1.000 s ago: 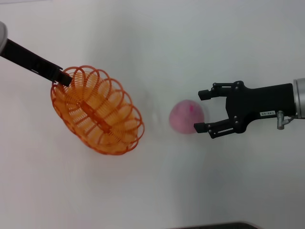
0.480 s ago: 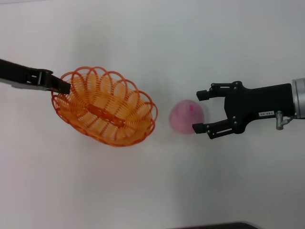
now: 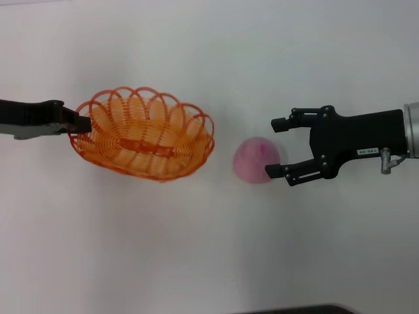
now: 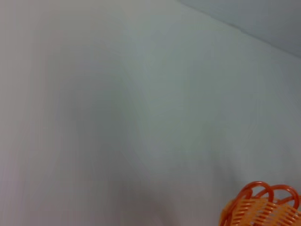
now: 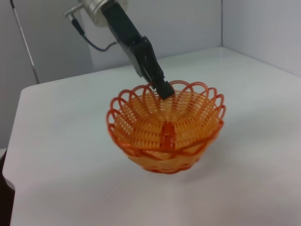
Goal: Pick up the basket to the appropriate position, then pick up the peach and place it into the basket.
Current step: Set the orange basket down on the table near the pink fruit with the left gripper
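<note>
**Basket swung level, peach not yet gripped**

Over the last second the left gripper (image 3: 77, 123) swung the basket (image 3: 145, 134) from a steep diagonal tilt to nearly level and carried it a bit farther up the table (image 3: 209, 261). It was clamped on the basket's rim at the left end, seen in both head and right wrist views (the left wrist view caught only a scrap of rim). My read: the positioning step was nearly finished, with the opening now facing up to receive fruit.

The right gripper (image 3: 280, 148) barely moved. Its fingers were spread wide and bracketed the right side of the peach (image 3: 257, 159), holding nothing. The lower fingertip looked to be touching or just beside the fruit; the upper one stood apart from it. The peach sat on the table between basket and right gripper, just beside the basket's right edge but not touching it.

Room: the table was bare all around, with open surface on every side of the basket. The tight spot was the narrow gap between peach and basket rim, so a push while closing could roll the peach into the rim. Lifting straight up looked safest.
</note>
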You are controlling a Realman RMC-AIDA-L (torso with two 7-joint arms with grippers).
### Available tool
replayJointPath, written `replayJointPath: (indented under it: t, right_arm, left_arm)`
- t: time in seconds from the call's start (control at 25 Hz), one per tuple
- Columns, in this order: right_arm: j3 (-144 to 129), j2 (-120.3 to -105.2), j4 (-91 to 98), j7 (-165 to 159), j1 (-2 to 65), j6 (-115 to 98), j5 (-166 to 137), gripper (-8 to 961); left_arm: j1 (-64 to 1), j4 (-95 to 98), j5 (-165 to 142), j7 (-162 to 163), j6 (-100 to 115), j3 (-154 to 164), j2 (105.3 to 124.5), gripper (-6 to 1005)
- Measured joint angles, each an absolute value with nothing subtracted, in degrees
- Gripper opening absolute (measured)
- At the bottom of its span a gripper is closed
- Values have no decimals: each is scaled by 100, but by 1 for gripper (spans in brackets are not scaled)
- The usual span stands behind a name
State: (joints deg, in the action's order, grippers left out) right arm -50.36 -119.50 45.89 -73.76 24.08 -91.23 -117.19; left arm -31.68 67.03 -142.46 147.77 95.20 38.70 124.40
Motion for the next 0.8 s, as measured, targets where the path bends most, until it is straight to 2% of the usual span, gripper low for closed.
replayJointPath:
  t: [0.4,0.8]
  right_arm:
    - [-5023,-11953,4591,-7408,2398,-9090,-11706,925]
    - [-4971,-11946,4592,-7400,2378,-9074,-11711,924]
  left_arm:
    - [-2298,6723,-13368,15136,8546,4860,12462,63]
    - [-1927,6735,-13002,15350,7847,5574,12463,65]
